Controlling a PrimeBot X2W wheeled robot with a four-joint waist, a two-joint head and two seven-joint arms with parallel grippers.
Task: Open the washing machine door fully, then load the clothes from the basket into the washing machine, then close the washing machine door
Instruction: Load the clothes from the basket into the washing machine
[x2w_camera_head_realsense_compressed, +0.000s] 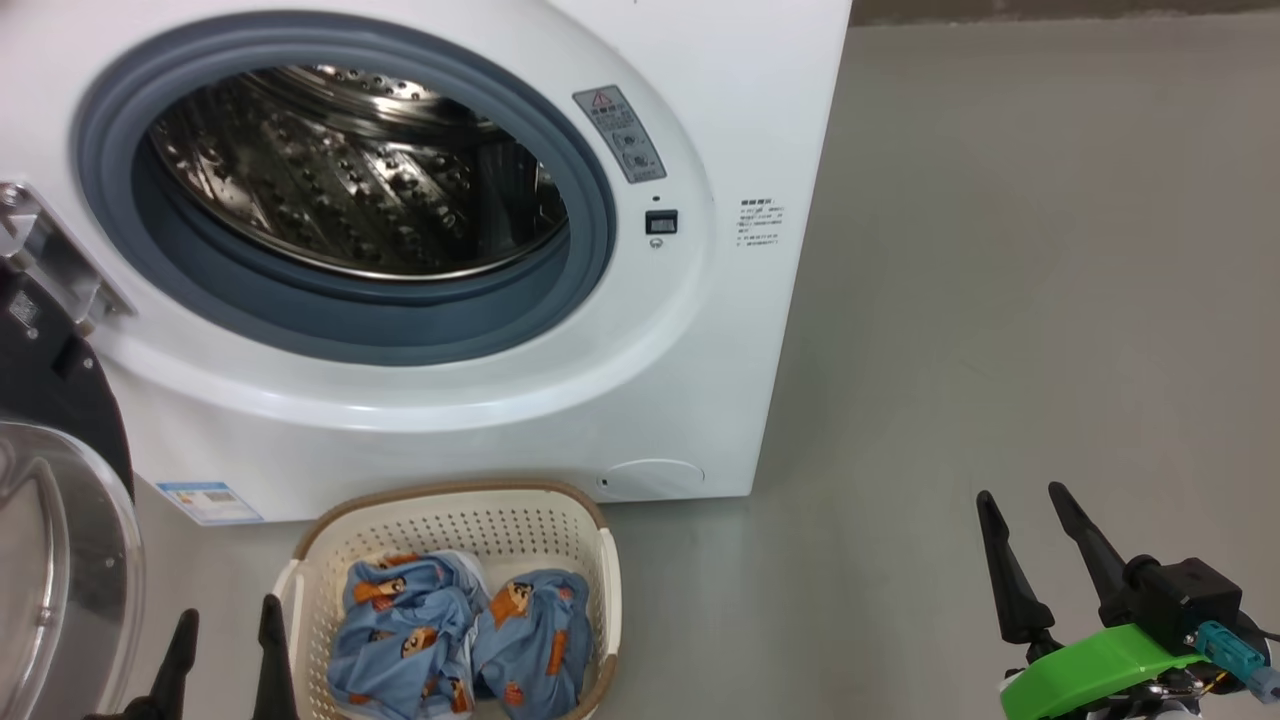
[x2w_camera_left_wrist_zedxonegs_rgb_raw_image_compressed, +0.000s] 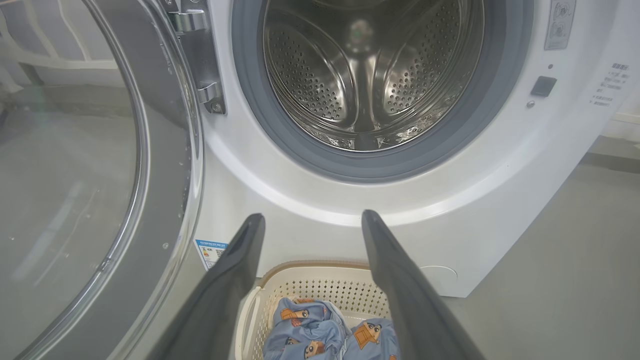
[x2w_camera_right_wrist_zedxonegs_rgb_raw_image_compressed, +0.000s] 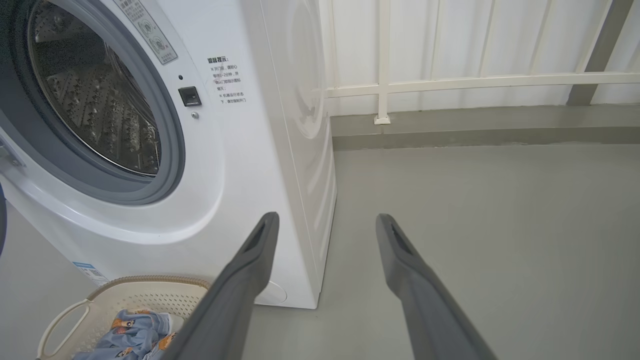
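Note:
The white washing machine (x2w_camera_head_realsense_compressed: 700, 330) stands with its steel drum (x2w_camera_head_realsense_compressed: 350, 170) exposed. Its door (x2w_camera_head_realsense_compressed: 60, 520) is swung wide to the left, its clear glass bowl facing me (x2w_camera_left_wrist_zedxonegs_rgb_raw_image_compressed: 65, 165). In front sits the cream basket (x2w_camera_head_realsense_compressed: 460, 515) holding two bundles of light blue printed clothes (x2w_camera_head_realsense_compressed: 455, 630), which also lie in the basket (x2w_camera_left_wrist_zedxonegs_rgb_raw_image_compressed: 320, 285) (x2w_camera_right_wrist_zedxonegs_rgb_raw_image_compressed: 120, 295) in both wrist views. My left gripper (x2w_camera_head_realsense_compressed: 230, 620) is open just left of the basket, near its rim, nothing between its fingers. My right gripper (x2w_camera_head_realsense_compressed: 1020, 500) is open over bare floor, far right of the basket.
Grey floor (x2w_camera_head_realsense_compressed: 1000, 300) stretches to the right of the machine. A white railing (x2w_camera_right_wrist_zedxonegs_rgb_raw_image_compressed: 450, 80) and a low kerb run behind it. A blue label (x2w_camera_head_realsense_compressed: 205, 500) and a round hatch (x2w_camera_head_realsense_compressed: 655, 475) mark the machine's lower front.

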